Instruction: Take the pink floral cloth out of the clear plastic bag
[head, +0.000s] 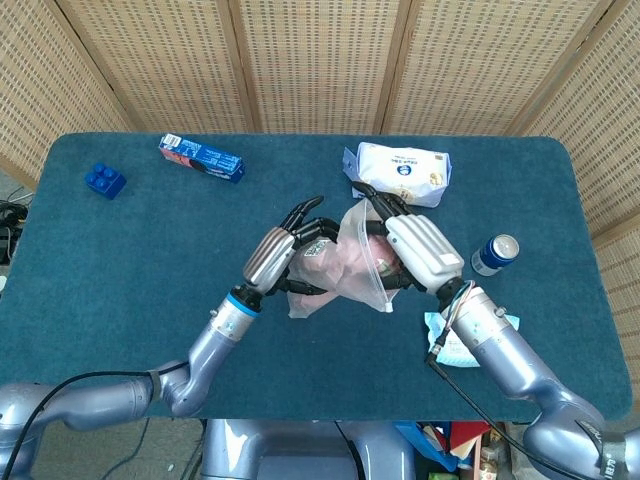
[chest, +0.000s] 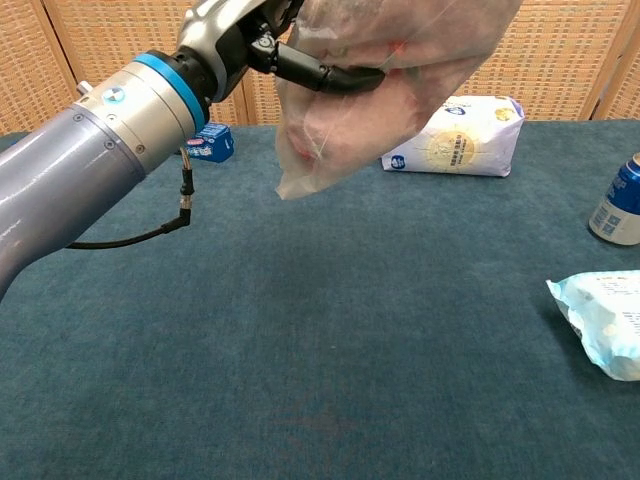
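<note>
**Bag and cloth held aloft between two hands**

Head view
- Clear plastic bag (head: 358, 262): held above the blue table (head: 150, 240), mid-table, between both hands; one corner hangs down at lower left.
- Pink floral cloth (head: 335, 262): inside the bag, bunched, between the two hands.
- Left hand (head: 283, 254): at the bag's left side; dark fingers (head: 305, 210) fanned apart above the bag, lower ones against the plastic. Whether it actually grips the bag cannot be told.
- Right hand (head: 420, 250): at the bag's right side, fingers curled onto the plastic, gripping it near the upper edge.
- White packet (head: 403, 172): far side of table, just beyond the bag.
- Can (head: 495, 254): right of the right hand.
- Pale blue pouch (head: 455, 340): near edge, partly under the right forearm.
- Blue box (head: 201, 158) and blue block (head: 105, 180): far left, well apart from the hands.

Chest view
- Bag (chest: 400, 80): hanging clear of the table, cloth (chest: 340, 125) showing pink through it.
- Left hand (chest: 255, 35): one dark finger lying across the bag's front
</note>
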